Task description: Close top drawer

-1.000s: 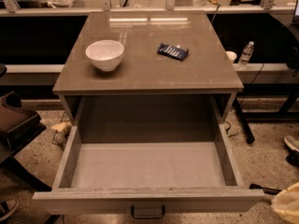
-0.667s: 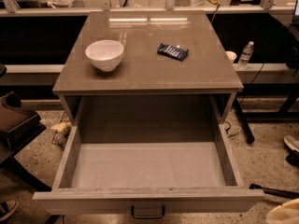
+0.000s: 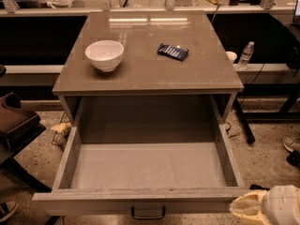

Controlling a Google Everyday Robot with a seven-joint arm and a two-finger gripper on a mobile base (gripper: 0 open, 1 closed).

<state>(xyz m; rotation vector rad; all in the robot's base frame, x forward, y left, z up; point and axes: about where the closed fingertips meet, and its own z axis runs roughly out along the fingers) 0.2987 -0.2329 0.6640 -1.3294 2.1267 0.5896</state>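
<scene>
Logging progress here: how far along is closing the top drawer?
Done: nothing; the top drawer stands pulled fully out. In hand: the gripper is at the lower right, by the right end of the drawer's front. Left: the whole push in.

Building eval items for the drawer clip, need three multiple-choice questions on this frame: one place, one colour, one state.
1. Where is the gripper?
A. over the bowl
B. low right, by the right end of the top drawer front
C. inside the drawer

2. What colour is the bowl on the cabinet top?
A. white
B. red
C. black

3. What state is the top drawer in?
A. shut
B. pulled far out, nothing inside
C. taken out of the cabinet

Key: 1 B, the cream gripper sits at the lower right corner next to the front panel. 2 A, the bowl is plainly white. 3 B, the bare drawer floor shows in full.
</scene>
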